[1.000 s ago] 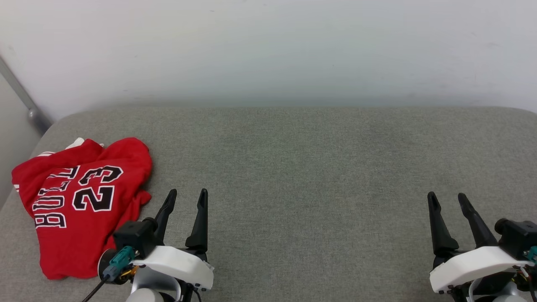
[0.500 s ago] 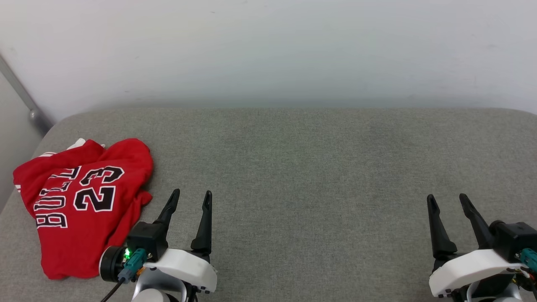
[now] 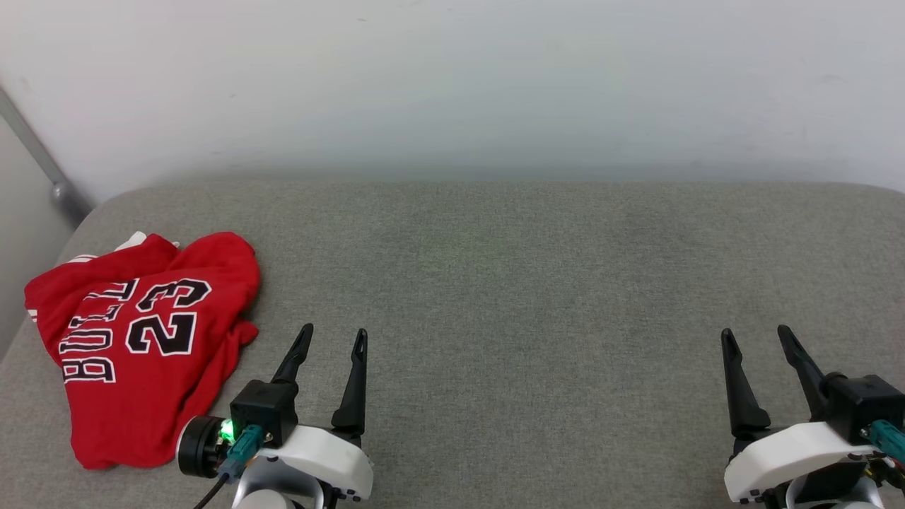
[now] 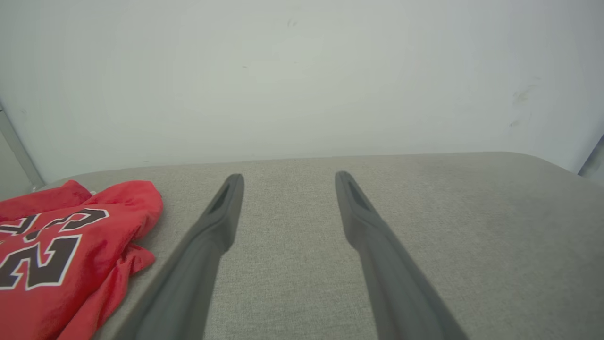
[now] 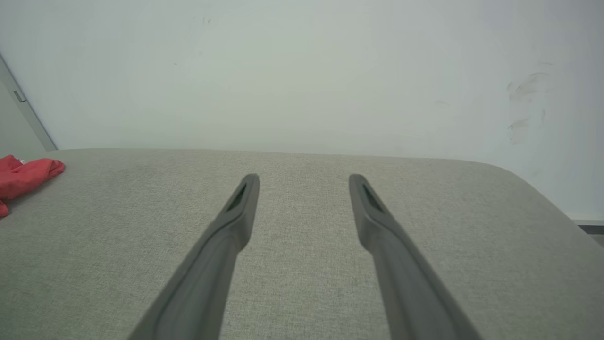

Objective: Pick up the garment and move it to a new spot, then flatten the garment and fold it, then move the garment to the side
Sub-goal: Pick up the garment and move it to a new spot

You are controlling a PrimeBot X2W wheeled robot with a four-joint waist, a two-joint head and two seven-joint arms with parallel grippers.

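The garment (image 3: 141,346), a red jersey with black lettering, is seen crumpled in a heap at the left end of the grey padded surface (image 3: 530,283), towards that surface's near edge. The left gripper (image 3: 334,331) is held over the near edge of the surface just to the right of the heap and apart from it, its two dark fingers spread wide with nothing between them. The right gripper (image 3: 755,331) is held over the near edge at the surface's right end, well away from the cloth, likewise spread wide and empty. The jersey is not yet lifted, so the step in hand is judged to be the first pick-up. It is best done by the left gripper, since less reach is needed. The fingers should be swung towards the surface's left end and brought down onto a raised fold, not a flat patch, so that cloth is gathered between the tips rather than pushed along. A pinch near a hem or shoulder would be preferred, because a grab in the bunched middle is likely to leave the jersey tangled when it is set down on the open middle of the surface, where flattening is more easily shared by both grippers.
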